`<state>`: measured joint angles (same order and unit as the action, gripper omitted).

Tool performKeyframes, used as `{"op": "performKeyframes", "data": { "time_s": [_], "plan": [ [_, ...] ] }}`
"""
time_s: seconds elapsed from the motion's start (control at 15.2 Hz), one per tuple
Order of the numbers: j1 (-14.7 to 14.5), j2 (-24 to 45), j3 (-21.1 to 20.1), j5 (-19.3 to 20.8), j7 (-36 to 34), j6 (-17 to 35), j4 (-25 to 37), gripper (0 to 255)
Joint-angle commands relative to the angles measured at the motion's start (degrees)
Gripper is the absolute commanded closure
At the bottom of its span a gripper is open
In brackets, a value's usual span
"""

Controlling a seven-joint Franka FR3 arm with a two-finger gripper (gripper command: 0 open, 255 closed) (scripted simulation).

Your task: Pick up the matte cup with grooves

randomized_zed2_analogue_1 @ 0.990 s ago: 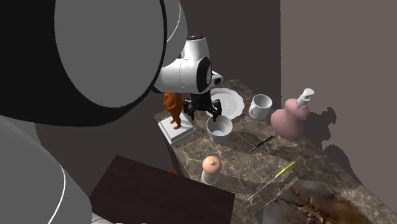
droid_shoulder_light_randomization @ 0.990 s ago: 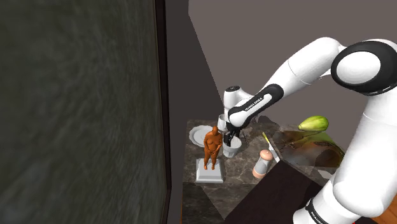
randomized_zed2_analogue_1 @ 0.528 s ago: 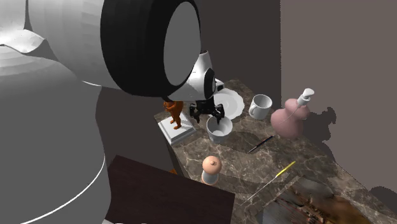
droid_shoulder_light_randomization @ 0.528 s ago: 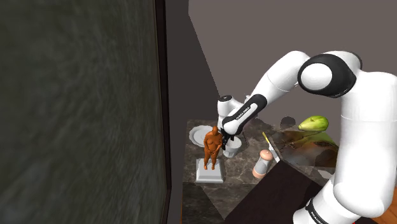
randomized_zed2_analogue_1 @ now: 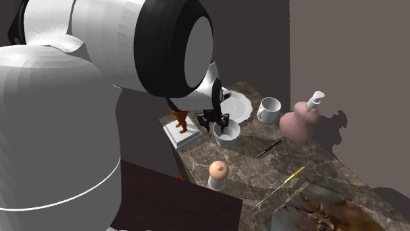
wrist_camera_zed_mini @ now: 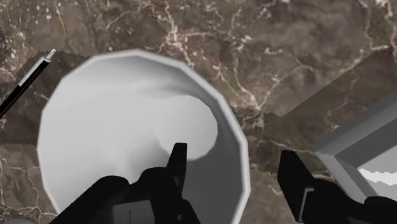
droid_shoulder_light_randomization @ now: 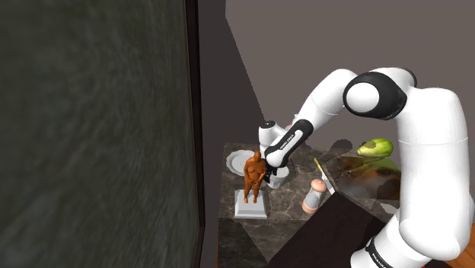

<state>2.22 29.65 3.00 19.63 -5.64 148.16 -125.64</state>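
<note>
Beyond the cup, on the side away from the gripper: a black pen (wrist_camera_zed_mini: 25,83) on the marble counter (wrist_camera_zed_mini: 305,51). Directly beneath the gripper (wrist_camera_zed_mini: 235,167): the white cup (wrist_camera_zed_mini: 127,127), upright, mouth up. Fingers spread and straddling its rim, one finger (wrist_camera_zed_mini: 179,162) dipped inside, the other outside, with the wall between them and no squeeze to be made out. Just past the outer finger: the grey base (wrist_camera_zed_mini: 362,153) of an orange figurine (randomized_zed2_analogue_1: 179,117).
</note>
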Motion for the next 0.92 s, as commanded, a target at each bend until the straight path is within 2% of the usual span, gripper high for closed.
{"op": "performKeyframes", "data": {
  "time_s": [0.0,0.53,0.86],
  "plan": [
    [-0.02,0.16,0.01,0.02,-0.05,0.1,0.07,255],
    [0.0,0.14,0.02,0.03,-0.03,0.11,0.05,255],
    [0.3,-3.58,-0.48,-0.72,1.01,-2.66,-0.86,255]
  ]
}}
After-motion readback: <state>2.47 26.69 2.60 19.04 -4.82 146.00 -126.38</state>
